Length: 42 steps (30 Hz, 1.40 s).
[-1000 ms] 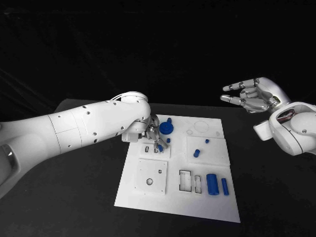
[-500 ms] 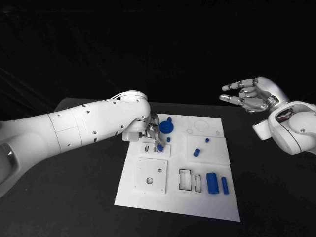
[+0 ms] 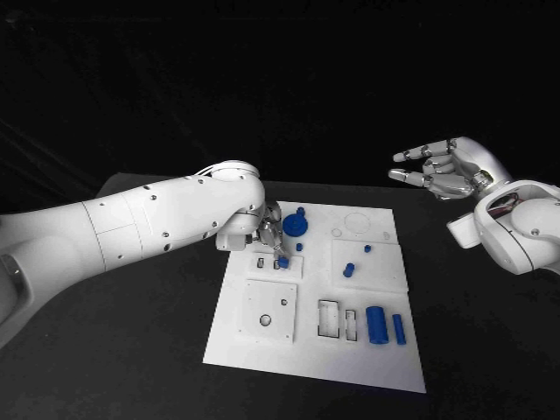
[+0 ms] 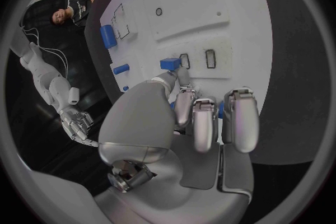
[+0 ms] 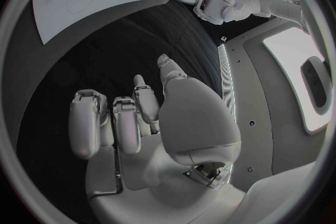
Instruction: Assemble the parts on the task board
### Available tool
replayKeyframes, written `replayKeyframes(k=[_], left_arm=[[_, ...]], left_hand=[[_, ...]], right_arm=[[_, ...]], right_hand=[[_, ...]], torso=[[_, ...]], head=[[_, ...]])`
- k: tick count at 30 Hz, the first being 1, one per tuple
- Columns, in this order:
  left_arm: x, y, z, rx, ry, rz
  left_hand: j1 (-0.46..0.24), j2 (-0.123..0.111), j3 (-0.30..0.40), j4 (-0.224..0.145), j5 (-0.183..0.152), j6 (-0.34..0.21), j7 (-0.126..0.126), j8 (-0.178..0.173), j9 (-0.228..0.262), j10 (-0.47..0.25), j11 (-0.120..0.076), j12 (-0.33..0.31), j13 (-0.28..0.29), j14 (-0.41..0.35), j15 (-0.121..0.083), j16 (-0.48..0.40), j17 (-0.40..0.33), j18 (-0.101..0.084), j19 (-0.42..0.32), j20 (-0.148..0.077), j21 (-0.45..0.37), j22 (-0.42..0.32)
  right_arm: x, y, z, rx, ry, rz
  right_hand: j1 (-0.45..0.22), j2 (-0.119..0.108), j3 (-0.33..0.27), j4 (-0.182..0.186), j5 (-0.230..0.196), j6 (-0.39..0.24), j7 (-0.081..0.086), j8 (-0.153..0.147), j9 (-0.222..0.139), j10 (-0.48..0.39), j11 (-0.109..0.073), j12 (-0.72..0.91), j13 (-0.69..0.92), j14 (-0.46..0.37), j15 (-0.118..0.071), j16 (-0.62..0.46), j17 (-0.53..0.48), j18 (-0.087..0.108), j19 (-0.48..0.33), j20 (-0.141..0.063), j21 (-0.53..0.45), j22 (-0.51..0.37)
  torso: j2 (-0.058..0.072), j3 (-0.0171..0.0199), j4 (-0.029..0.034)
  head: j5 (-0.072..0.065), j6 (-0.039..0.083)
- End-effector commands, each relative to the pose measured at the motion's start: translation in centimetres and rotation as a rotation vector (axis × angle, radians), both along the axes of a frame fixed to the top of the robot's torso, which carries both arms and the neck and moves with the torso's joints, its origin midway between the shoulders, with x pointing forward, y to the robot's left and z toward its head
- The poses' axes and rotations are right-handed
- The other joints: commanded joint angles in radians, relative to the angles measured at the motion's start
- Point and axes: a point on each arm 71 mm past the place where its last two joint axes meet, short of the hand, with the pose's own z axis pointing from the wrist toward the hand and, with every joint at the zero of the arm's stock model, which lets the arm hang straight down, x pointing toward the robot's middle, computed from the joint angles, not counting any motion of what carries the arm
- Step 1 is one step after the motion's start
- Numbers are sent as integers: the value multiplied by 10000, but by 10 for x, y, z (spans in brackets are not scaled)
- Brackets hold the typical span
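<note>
The white task board (image 3: 356,350) lies in the middle of the black table. My left hand (image 3: 269,234) reaches over its far left part and pinches a small blue part (image 3: 283,261) at the slotted white block (image 3: 265,263). In the left wrist view the small blue part (image 4: 170,63) sits at the fingertips of my left hand (image 4: 189,117), right beside a narrow slot (image 4: 185,60). My right hand (image 3: 442,171) hangs raised off the board's far right side; its fingers are apart and nothing is in them, as the right wrist view of this hand (image 5: 140,117) also shows.
A round blue gear-like part (image 3: 296,227) lies just beyond the left hand. Small blue pegs (image 3: 348,271) stand mid-board. A blue cylinder (image 3: 377,325) and a thin blue bar (image 3: 399,329) lie at the near right. A square white plate (image 3: 269,313) sits near left.
The left hand has barely shifted at the slotted block and still pinches the blue part. The right hand has stayed where it was.
</note>
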Motion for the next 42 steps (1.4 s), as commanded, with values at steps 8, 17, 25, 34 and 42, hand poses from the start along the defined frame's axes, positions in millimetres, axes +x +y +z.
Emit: replayKeyframes(k=[8,17,25,34,42], left_arm=[[2,6,0,-64,4,148],[1,13,-1,-98,-32,259],[0,26,-2,-955,-373,1010],[-4,44,3,-3126,-1338,1893],[-12,63,11,-5549,-2528,2017]], left_hand=[[-2313,-285,-438,503,-61,241,40,108,179,50,122,112,125,1035,102,30,2628,-191,500,57,-27,888],[-3292,-111,-731,523,-65,270,13,104,275,59,98,122,132,1035,81,30,2628,-193,509,37,-25,911],[-3270,17,-663,481,-39,222,13,65,290,30,99,89,94,1035,79,30,2628,-182,493,34,-57,863],[-2966,-612,-764,510,-32,-50,127,-111,269,-661,193,-742,-864,1035,148,30,2628,-78,306,86,-386,343],[-2040,-974,-599,370,-20,-414,320,-444,15,-1786,359,-2131,-2414,1035,279,30,2628,174,-184,198,-1256,-957]], right_arm=[[1,3,-4,-169,128,160],[1,3,-6,-221,177,172],[1,2,-7,-278,222,182],[0,1,-10,-333,276,179],[1,0,-12,-375,332,154]], right_hand=[[-42,64,-52,16,28,6,-44,50,9,-36,-6,-55,304,926,1,-39,2120,59,-78,-18,-59,-25],[-53,64,-60,23,24,6,-44,50,9,-35,-5,-54,305,926,1,-40,2118,60,-79,-18,-60,-27],[-53,64,-60,23,24,6,-44,50,9,-35,-5,-54,305,926,1,-40,2118,60,-79,-18,-60,-27],[-53,64,-60,23,24,6,-44,50,9,-35,-5,-54,305,926,1,-40,2118,60,-79,-18,-60,-27],[-53,64,-60,23,24,6,-44,50,9,-35,-5,-54,305,926,1,-40,2118,60,-79,-18,-60,-27]], torso=[[6,13,-4],[4,6,-8],[6,-1,-3],[12,0,4],[15,3,-3]], head=[[22,-1],[6,18],[-12,13],[-47,15],[-49,25]])
